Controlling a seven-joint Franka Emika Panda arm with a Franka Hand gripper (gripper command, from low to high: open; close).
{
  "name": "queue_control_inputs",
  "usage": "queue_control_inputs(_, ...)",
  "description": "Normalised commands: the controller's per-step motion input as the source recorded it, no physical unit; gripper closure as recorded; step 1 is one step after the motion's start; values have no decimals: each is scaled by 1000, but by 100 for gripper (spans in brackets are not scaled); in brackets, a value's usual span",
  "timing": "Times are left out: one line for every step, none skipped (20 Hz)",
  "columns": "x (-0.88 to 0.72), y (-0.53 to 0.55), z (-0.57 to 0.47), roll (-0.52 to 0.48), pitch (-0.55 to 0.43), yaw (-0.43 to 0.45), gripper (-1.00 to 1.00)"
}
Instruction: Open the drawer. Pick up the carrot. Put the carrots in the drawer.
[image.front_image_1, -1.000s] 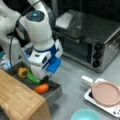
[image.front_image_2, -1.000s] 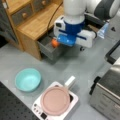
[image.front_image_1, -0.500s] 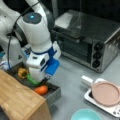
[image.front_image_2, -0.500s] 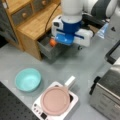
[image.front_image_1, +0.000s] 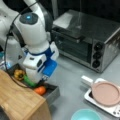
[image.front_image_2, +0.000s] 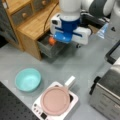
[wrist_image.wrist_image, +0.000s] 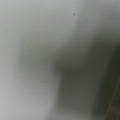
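Observation:
The drawer (image.front_image_1: 54, 91) stands pulled out from the wooden-topped cabinet (image.front_image_1: 17, 100) in both front views, a grey tray with a dark rim (image.front_image_2: 49, 50). The carrot (image.front_image_1: 40, 90), a small orange stub, lies inside at the drawer's outer end (image.front_image_2: 51, 40). My gripper (image.front_image_1: 35, 78) hangs low over the drawer, just behind the carrot; the white and blue hand (image.front_image_2: 68, 32) covers its fingers from above. The wrist view is a grey blur with no object to make out.
A yellow vegetable (image.front_image_1: 18, 74) and a green one (image.front_image_1: 29, 81) lie further back in the drawer. A toaster oven (image.front_image_1: 85, 42) stands behind. A white hob with a pink pan (image.front_image_2: 55, 100) and a teal bowl (image.front_image_2: 27, 79) sit on the grey table.
The arm has shifted slightly to a front view's left over the drawer. The carrot has moved slightly with the drawer, towards the cabinet.

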Motion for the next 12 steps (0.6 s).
queue_control_inputs(-159,-324,7,-69,-12,169,-100)
queue_control_inputs(-152,-336,14,-74,-13,171,-100)
queue_control_inputs(-145,-339,15,-75,-13,170,-100)
queue_control_inputs(-137,-346,13,-75,-14,174,-100)
queue_control_inputs(-132,-344,8,-74,-14,174,-100)
queue_control_inputs(-127,-338,-3,-68,-12,171,-100)
queue_control_inputs(-119,-327,-9,-64,-11,170,-100)
queue_control_inputs(-111,-318,-8,-64,-9,170,-100)
queue_control_inputs(-105,-315,-3,-64,-5,167,-100)
queue_control_inputs(-98,-299,0,-64,-4,160,-100)
queue_control_inputs(-91,-288,4,-66,-3,157,-100)
queue_control_inputs(-88,-278,3,-68,-2,152,-100)
